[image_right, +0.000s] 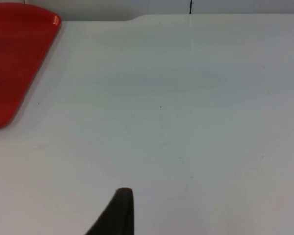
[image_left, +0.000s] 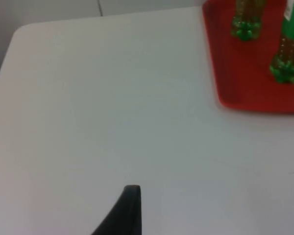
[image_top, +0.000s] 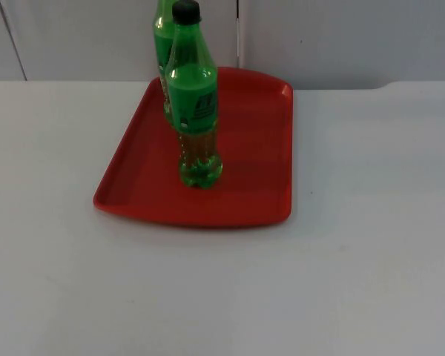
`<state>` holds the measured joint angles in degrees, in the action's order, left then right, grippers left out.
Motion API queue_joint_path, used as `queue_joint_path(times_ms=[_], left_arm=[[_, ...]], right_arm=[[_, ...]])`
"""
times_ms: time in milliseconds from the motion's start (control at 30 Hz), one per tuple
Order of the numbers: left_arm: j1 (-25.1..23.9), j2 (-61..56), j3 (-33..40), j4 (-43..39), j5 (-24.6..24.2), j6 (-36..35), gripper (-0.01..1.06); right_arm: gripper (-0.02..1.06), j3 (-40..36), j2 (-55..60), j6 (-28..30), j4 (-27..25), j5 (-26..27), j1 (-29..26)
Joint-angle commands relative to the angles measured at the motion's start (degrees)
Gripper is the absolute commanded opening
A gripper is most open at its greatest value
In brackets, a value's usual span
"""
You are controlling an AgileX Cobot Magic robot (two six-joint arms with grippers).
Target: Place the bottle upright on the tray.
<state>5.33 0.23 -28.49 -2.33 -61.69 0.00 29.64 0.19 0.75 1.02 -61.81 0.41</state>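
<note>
You have two green bottles upright on the red tray (image_top: 259, 148): the near bottle (image_top: 193, 104), black-capped, stands mid-tray; the far bottle (image_top: 162, 44) stands just behind it toward the wall. The tray sits on the white table (image_top: 371, 245). Left gripper (image_left: 127, 210) waits over bare table left of the tray, right gripper (image_right: 117, 213) right of it; finger state cannot be told for either.

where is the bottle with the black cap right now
In the top view the black-capped bottle stands upright near the middle of the red tray, just in front of a second green bottle.
</note>
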Motion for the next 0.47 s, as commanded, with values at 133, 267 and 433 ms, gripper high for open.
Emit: queue_joint_path(times_ms=[133, 267, 433], left_arm=[[-3.51, -0.23, 0.22, 0.21, 0.11, 0.0, 1.05], [-5.23, -0.23, 0.22, 0.21, 0.11, 0.0, 1.05], [-7.69, -0.23, 0.22, 0.21, 0.11, 0.0, 1.05]], right_arm=[[1.05, -0.18, -0.19, 0.11, 0.15, 0.06, -0.34], [1.05, -0.18, -0.19, 0.11, 0.15, 0.06, -0.34], [1.05, -0.18, -0.19, 0.11, 0.15, 0.06, -0.34]])
